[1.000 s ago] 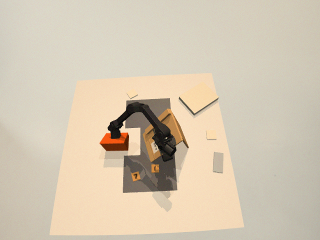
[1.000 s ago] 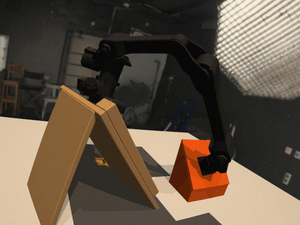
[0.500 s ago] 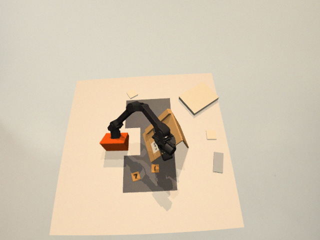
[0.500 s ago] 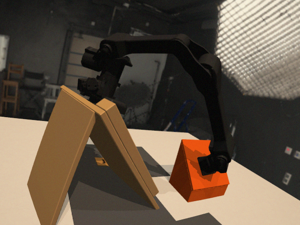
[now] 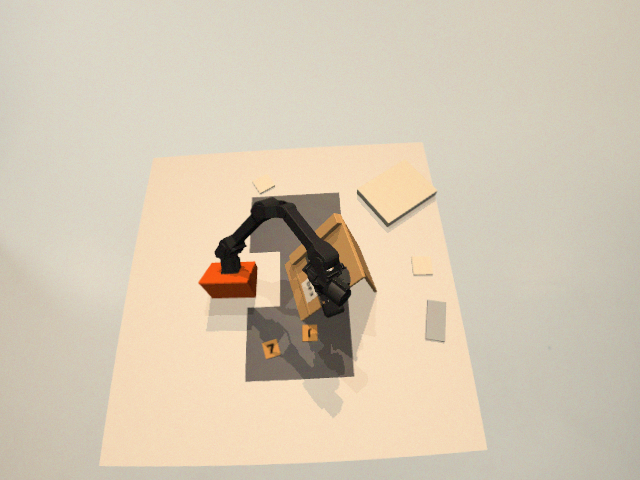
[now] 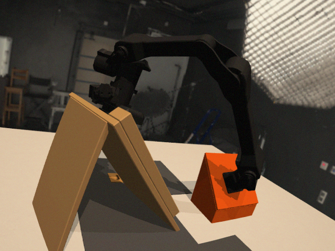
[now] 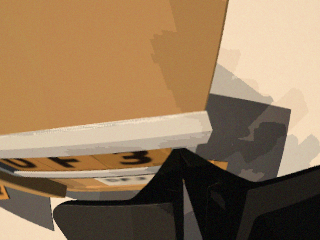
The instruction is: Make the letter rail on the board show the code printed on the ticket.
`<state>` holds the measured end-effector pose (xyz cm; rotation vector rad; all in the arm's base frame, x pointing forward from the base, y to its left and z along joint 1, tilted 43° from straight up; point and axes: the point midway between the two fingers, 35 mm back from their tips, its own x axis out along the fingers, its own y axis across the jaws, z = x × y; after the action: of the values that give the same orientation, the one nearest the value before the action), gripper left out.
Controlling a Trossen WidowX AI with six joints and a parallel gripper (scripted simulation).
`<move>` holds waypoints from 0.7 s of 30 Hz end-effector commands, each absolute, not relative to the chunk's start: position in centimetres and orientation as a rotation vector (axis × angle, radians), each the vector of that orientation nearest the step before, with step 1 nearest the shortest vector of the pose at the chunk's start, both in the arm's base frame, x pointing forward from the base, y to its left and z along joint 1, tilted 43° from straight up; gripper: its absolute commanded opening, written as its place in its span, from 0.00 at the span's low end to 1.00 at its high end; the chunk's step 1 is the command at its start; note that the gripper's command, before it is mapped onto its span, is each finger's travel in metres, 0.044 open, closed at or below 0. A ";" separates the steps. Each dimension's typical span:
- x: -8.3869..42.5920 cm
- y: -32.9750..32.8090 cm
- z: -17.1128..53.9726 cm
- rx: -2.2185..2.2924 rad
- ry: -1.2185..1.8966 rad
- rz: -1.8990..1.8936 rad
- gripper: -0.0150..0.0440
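Observation:
The tan tented board point(image 5: 351, 253) point(image 6: 70, 151) point(image 7: 100, 65) stands under the arm. In the wrist view, its rail holds a tile that looks like U or 0 point(image 7: 21, 163), an F tile point(image 7: 67, 162) and a 3 tile point(image 7: 135, 159), left to right. The ticket point(image 5: 309, 290) point(image 7: 125, 179) sits below the rail; its print is too blurred to read. My gripper point(image 7: 179, 154) is shut and empty, just right of the 3 tile; its fingers cover the rail's right part. Contact is unclear. A 7 tile point(image 5: 270, 349) and another tile, its mark unclear point(image 5: 309, 332), lie loose near the board.
A dark mat point(image 5: 294, 361) lies under the board and loose tiles. The orange block point(image 5: 230, 281) point(image 6: 232, 200) is at the arm's base. A large cream slab point(image 5: 397, 192), small cream squares point(image 5: 263, 183) point(image 5: 421, 265) and a grey slab point(image 5: 435, 320) lie farther out.

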<state>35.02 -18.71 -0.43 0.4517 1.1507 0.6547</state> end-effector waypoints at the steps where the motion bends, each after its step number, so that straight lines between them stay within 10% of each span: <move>1: 34.6 -18.9 -0.3 0.457 1.150 0.659 0.25; 21: 32.1 -20.4 1.0 0.477 1.119 0.658 0.34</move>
<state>32.73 -20.21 0.43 0.4606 1.1446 0.6576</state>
